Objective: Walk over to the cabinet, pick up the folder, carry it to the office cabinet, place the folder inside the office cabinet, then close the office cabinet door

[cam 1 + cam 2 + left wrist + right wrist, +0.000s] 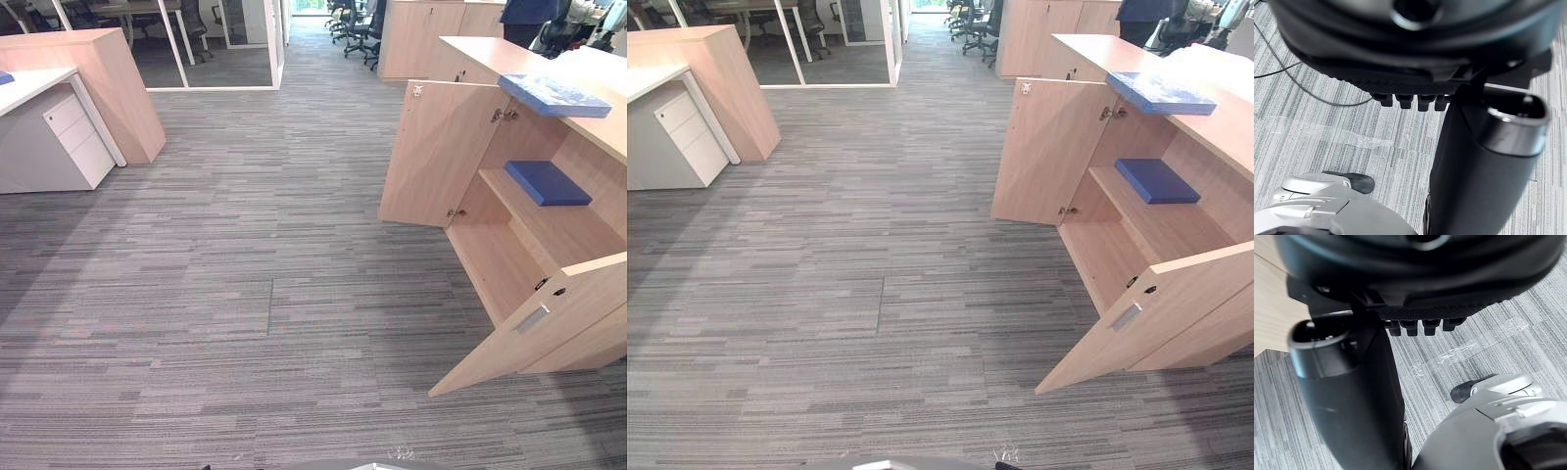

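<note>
2 blue folders, frame right: top folder (554, 95) lies flat on top of cabinet (495, 259); shelf folder (547, 182) lies flat on the inner shelf. Cabinet has 2 doors, both swung open: far door (436, 152) and near door (534, 328), lower right. 1 white drawer unit (73, 137) upper left. Carpet (245, 294) covers the middle. Left hand (1415, 73) and right hand (1420, 303) hang over carpet, fingers (1403, 100) relaxed, thumbs out, holding nothing.
</note>
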Motion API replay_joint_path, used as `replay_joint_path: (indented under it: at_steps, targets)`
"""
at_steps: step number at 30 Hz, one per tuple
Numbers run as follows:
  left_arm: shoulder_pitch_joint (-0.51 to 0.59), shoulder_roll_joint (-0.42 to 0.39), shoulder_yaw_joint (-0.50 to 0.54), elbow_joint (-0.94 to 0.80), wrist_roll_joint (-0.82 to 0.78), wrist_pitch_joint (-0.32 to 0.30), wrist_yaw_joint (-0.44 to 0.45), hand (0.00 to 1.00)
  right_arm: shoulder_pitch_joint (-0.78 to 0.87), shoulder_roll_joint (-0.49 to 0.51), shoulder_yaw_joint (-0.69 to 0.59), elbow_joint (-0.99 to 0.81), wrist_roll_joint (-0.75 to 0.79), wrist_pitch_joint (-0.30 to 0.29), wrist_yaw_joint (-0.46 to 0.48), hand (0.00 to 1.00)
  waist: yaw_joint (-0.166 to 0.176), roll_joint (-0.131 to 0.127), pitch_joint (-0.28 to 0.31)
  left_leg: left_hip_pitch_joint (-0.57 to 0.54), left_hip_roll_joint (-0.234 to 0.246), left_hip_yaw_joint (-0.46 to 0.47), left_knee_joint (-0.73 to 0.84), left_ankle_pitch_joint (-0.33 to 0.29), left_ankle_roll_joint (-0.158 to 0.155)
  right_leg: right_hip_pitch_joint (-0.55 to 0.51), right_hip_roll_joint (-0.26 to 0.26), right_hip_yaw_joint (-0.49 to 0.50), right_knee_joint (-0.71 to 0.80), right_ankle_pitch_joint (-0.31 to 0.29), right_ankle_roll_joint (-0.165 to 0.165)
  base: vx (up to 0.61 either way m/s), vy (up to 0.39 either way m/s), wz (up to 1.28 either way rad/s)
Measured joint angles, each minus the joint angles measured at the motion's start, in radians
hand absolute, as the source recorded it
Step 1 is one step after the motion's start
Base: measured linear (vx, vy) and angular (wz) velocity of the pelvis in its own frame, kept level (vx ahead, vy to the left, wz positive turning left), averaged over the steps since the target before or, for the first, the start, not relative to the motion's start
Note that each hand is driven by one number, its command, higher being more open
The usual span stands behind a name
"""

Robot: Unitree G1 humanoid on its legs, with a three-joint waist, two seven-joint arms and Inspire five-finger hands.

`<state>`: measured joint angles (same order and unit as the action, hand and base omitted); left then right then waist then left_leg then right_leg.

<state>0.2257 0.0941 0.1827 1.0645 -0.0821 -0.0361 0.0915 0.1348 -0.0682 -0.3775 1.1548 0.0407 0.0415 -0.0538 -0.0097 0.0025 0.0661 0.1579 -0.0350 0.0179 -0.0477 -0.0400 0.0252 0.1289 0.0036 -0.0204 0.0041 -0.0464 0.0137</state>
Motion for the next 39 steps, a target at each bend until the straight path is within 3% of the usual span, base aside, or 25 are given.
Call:
replay_joint_path:
  at_steps: [13, 15, 16, 17, 19, 20, 22, 23, 26, 29, 30, 31, 32, 33, 35, 36, 37, 38, 39]
  targets:
    - [-0.001, -0.009, 0.043, 0.0, -0.025, -0.003, -0.009, 1.0, -0.005, 0.007, -0.026, 0.0, 0.001, 0.001, 0.006, 1.0, -0.003, -0.004, 0.022, -0.01, 0.001, 0.004, 0.011, -0.004, -0.011, -0.003, 0.0, -0.001, -0.004, 0.0, -0.001, 0.0, -0.004, 0.0]
    - [-0.011, -0.013, 0.082, -0.004, -0.034, -0.005, -0.01, 1.0, -0.016, 0.014, -0.036, -0.001, 0.003, 0.0, 0.006, 1.0, -0.004, -0.015, 0.044, -0.076, 0.004, 0.007, 0.145, -0.067, -0.044, -0.009, -0.002, -0.004, 0.006, -0.004, -0.006, -0.02, -0.022, 0.05]
    - [-0.015, -0.03, 0.131, -0.025, -0.05, -0.008, -0.009, 1.0, -0.026, 0.019, -0.05, -0.005, 0.006, -0.002, 0.007, 1.0, -0.003, -0.011, 0.075, -0.149, 0.026, 0.026, 0.326, -0.138, -0.077, -0.007, 0.009, -0.006, 0.025, -0.021, -0.021, -0.06, -0.026, 0.03]
    - [-0.015, -0.04, 0.154, -0.035, -0.059, -0.008, -0.009, 1.0, -0.025, 0.02, -0.056, -0.01, 0.011, -0.003, 0.007, 1.0, 0.0, -0.009, 0.082, -0.183, 0.037, 0.034, 0.409, -0.158, -0.093, -0.007, 0.014, -0.005, 0.034, -0.03, -0.026, -0.09, -0.029, 0.02]
    - [-0.013, -0.075, 0.234, -0.088, -0.067, -0.01, -0.009, 1.0, -0.011, 0.021, -0.05, -0.035, 0.043, -0.003, 0.005, 1.0, 0.006, 0.0, 0.096, -0.323, 0.085, 0.082, 0.718, -0.151, -0.098, 0.001, 0.029, -0.003, 0.061, -0.054, -0.048, -0.04, -0.006, -0.09]
    - [-0.01, -0.097, 0.267, -0.114, -0.069, -0.02, -0.009, 1.0, -0.004, 0.021, -0.045, -0.049, 0.046, -0.003, 0.0, 1.0, 0.01, 0.004, 0.107, -0.379, 0.112, 0.098, 0.839, -0.181, -0.076, 0.015, 0.03, 0.01, 0.085, -0.07, -0.058, 0.04, 0.016, -0.22]
    - [0.002, -0.11, 0.271, -0.133, -0.084, -0.033, 0.002, 1.0, -0.002, 0.021, -0.043, -0.053, 0.048, -0.003, -0.001, 1.0, 0.012, -0.002, 0.103, -0.412, 0.14, 0.103, 0.843, -0.215, -0.078, 0.029, 0.013, 0.038, 0.106, -0.093, -0.049, 0.1, 0.053, -0.39]
    - [0.004, -0.117, 0.271, -0.141, -0.097, -0.042, 0.012, 1.0, -0.002, 0.021, -0.042, -0.055, 0.048, -0.003, -0.001, 1.0, 0.014, -0.002, 0.103, -0.423, 0.149, 0.102, 0.771, -0.214, -0.078, 0.028, -0.009, 0.057, 0.118, -0.109, -0.037, 0.17, 0.121, -0.46]
    - [0.003, -0.127, 0.271, -0.14, -0.14, -0.046, 0.019, 1.0, 0.0, 0.019, -0.034, -0.062, 0.048, 0.0, -0.001, 1.0, 0.014, -0.001, 0.103, -0.457, 0.15, 0.078, 0.6, -0.199, -0.088, 0.028, -0.067, 0.095, 0.12, -0.139, 0.002, 0.26, 0.226, -0.36]
    - [0.003, -0.137, 0.273, -0.14, -0.173, -0.045, 0.061, 1.0, 0.0, 0.013, -0.02, -0.07, 0.048, 0.003, -0.005, 1.0, 0.016, 0.008, 0.103, -0.527, 0.171, 0.04, 0.336, -0.07, -0.131, 0.052, -0.159, 0.105, 0.115, -0.21, 0.079, 0.33, 0.365, -0.08]
    - [0.001, -0.134, 0.273, -0.134, -0.185, -0.042, 0.075, 1.0, -0.003, 0.01, -0.021, -0.06, 0.048, 0.002, -0.011, 1.0, 0.019, 0.009, 0.1, -0.537, 0.169, 0.064, 0.346, 0.039, -0.167, 0.081, -0.198, 0.104, 0.106, -0.246, 0.097, 0.39, 0.462, -0.09]
    - [-0.001, -0.125, 0.272, -0.126, -0.183, -0.043, 0.078, 1.0, -0.004, 0.011, -0.021, -0.04, 0.046, 0.002, -0.014, 1.0, 0.024, 0.001, 0.096, -0.54, 0.149, 0.073, 0.383, 0.061, -0.154, 0.099, -0.221, 0.106, 0.1, -0.256, 0.086, 0.53, 0.546, -0.21]
    - [-0.004, -0.114, 0.272, -0.115, -0.183, -0.043, 0.088, 1.0, -0.015, 0.005, -0.032, -0.001, 0.043, 0.004, -0.011, 1.0, 0.027, -0.017, 0.069, -0.566, 0.119, 0.086, 0.456, 0.023, -0.098, 0.098, -0.248, 0.134, 0.121, -0.248, 0.068, 0.38, 0.358, -0.14]
    - [-0.01, -0.109, 0.271, -0.111, -0.182, -0.043, 0.092, 1.0, -0.016, 0.013, -0.037, -0.001, 0.043, 0.006, -0.01, 1.0, 0.021, -0.024, 0.061, -0.566, 0.104, 0.088, 0.47, 0.002, -0.079, 0.091, -0.248, 0.146, 0.151, -0.23, 0.078, 0.49, 0.39, -0.11]
    - [-0.007, -0.085, 0.267, -0.094, -0.18, -0.037, 0.098, 1.0, -0.015, 0.035, -0.057, 0.004, 0.042, 0.011, -0.01, 1.0, 0.01, -0.064, 0.03, -0.494, 0.041, 0.132, 0.471, -0.048, -0.028, 0.065, -0.308, 0.156, 0.279, -0.142, 0.091, 0.56, 0.374, -0.15]
    - [-0.005, -0.083, 0.266, -0.094, -0.18, -0.037, 0.098, 1.0, -0.015, 0.036, -0.063, 0.01, 0.042, 0.011, -0.009, 1.0, 0.01, -0.068, 0.027, -0.461, 0.026, 0.144, 0.463, -0.06, -0.012, 0.055, -0.323, 0.168, 0.33, -0.12, 0.094, 0.58, 0.408, -0.43]
    - [0.002, -0.08, 0.262, -0.095, -0.179, -0.036, 0.098, 1.0, -0.02, 0.035, -0.069, 0.016, 0.043, 0.013, 0.0, 1.0, 0.011, -0.077, 0.017, -0.394, -0.008, 0.175, 0.427, -0.083, 0.01, -0.013, -0.35, 0.2, 0.495, -0.064, 0.081, 0.43, 0.326, -0.57]
    - [0.009, -0.076, 0.253, -0.096, -0.165, -0.037, 0.096, 1.0, -0.034, 0.033, -0.072, 0.007, 0.043, 0.012, 0.007, 1.0, 0.009, -0.074, 0.013, -0.33, -0.041, 0.213, 0.374, -0.099, 0.025, -0.115, -0.379, 0.214, 0.69, 0.045, 0.024, 0.41, 0.321, -0.64]
    - [0.014, -0.076, 0.247, -0.097, -0.157, -0.038, 0.095, 1.0, -0.04, 0.028, -0.071, -0.003, 0.043, 0.013, 0.011, 1.0, 0.008, -0.074, 0.013, -0.296, -0.054, 0.231, 0.35, -0.106, 0.03, -0.167, -0.398, 0.205, 0.775, 0.11, -0.029, 0.36, 0.31, -0.64]
